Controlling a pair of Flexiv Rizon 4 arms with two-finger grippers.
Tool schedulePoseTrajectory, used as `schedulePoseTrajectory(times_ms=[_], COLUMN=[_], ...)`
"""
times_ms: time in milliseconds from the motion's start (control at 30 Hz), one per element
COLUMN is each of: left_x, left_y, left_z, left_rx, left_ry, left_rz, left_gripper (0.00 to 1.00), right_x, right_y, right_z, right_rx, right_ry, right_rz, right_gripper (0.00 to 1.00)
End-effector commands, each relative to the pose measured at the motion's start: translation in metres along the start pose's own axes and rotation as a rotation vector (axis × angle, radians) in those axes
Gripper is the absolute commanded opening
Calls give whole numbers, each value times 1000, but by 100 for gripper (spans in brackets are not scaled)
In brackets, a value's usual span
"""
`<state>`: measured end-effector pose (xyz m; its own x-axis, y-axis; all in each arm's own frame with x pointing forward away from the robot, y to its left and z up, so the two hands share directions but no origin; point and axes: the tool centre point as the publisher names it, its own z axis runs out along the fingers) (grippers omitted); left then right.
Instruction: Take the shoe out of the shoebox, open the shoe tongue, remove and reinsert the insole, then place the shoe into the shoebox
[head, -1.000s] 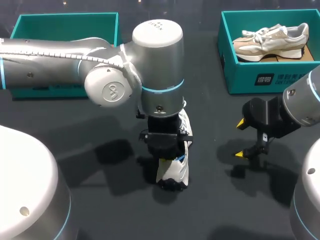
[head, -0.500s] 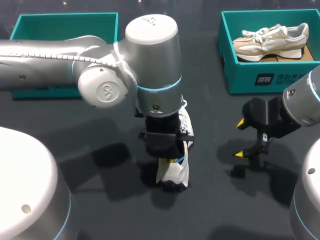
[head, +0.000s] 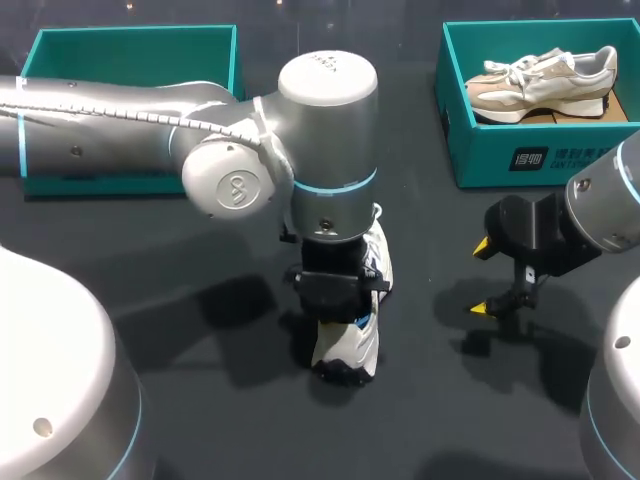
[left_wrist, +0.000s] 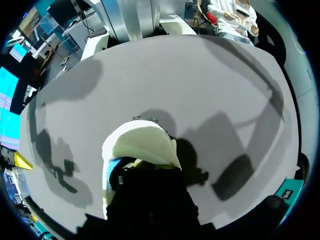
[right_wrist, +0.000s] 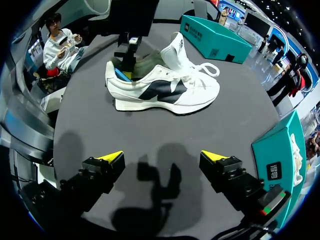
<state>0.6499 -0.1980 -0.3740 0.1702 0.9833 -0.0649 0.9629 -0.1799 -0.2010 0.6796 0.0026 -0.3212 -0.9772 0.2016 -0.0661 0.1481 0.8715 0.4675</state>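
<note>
Yellow-tipped right fingers (right_wrist: 112, 157) spread wide, empty; white shoe (right_wrist: 165, 91) ahead.

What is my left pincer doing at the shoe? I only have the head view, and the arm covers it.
Observer: In the right wrist view the left pincer sits in the opening of the white shoe, at its heel end.
Operator: Is the tongue open?
Observer: Yes, the tongue stands raised, clear of the opening.
Operator: And the insole?
Observer: An olive-green layer sticks up from the opening beside the pincer; any grip is hidden.
</note>
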Motion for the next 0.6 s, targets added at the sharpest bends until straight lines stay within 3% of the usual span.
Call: schedulePoseTrajectory(times_ms=[33, 167, 400, 600], left_x=[-4, 3, 2, -12], left_y=[7, 17, 12, 1], left_z=[10, -5, -43, -39], left_rx=[-29, -44, -76, -58], left_ry=[32, -1, -74, -19], left_rz=[-44, -71, -16, 90], left_gripper=[0, 0, 0, 0], right_x=[2, 2, 2, 2], right_y=[0, 0, 0, 0], right_z=[0, 0, 0, 0], right_rx=[1, 1, 1, 1], right_ry=[-3, -3, -3, -3], right_rz=[-1, -1, -1, -1], right_gripper=[100, 100, 100, 100])
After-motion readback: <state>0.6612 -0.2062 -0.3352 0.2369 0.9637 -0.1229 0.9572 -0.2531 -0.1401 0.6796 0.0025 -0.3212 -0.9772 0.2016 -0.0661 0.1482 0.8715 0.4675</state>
